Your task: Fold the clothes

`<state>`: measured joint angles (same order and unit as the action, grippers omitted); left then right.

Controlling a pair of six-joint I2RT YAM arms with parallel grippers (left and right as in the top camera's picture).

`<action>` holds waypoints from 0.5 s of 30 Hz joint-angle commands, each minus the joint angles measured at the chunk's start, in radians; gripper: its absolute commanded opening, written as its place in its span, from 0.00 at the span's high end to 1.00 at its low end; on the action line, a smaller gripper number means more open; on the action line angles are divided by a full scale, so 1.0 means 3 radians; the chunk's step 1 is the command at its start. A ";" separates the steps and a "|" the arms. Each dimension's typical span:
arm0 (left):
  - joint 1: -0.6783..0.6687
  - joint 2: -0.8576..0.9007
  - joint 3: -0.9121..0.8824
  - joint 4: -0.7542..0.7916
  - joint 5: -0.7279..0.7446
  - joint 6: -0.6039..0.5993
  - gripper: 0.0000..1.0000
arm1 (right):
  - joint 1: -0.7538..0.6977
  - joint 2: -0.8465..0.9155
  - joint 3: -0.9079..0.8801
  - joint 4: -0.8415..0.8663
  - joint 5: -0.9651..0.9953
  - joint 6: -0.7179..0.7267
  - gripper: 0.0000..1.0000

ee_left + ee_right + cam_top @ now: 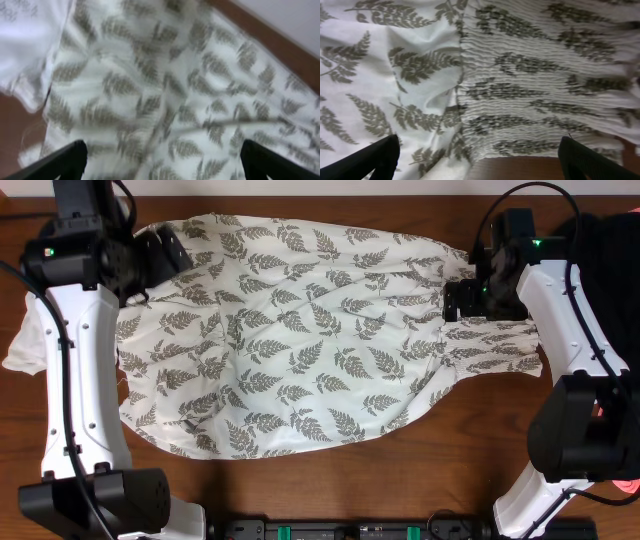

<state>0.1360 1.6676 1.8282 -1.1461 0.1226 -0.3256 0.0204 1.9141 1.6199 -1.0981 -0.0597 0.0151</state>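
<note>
Two grippers are held over opposite ends of the clothes (300,350), which are spread nearly flat across the middle of the table (420,470), the long side running left to right. Only loose folds and creases are seen in the fabric, so the step in hand is judged to be the approach for a first grasp. The left gripper (168,252) is poised at the far left corner, near a plain white shirt (22,345) that is touched by the fern print. In the left wrist view its fingers (60,162) are spread wide, with nothing between them. The right gripper (462,300) is set above the gathered, ribbed band (545,75) at the right end, its jaws likewise parted and empty. A black garment (610,230) is seen beyond that arm. A descent onto the cloth edge is probably called for next at each end. Only the thin fern layer should be pinched, so that the white shirt is not lifted with it. No brand, label or legible writing can be made out.
</note>
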 commanded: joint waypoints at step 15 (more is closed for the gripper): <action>0.0006 -0.0437 -0.0248 -0.1172 0.0014 -0.0557 0.02 | -0.0004 0.0006 -0.0010 0.0315 0.0150 -0.0117 0.01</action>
<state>0.1360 1.5898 1.7775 -1.4841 0.1276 -0.4500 0.0204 1.9141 1.6199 -1.0080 -0.0257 -0.0090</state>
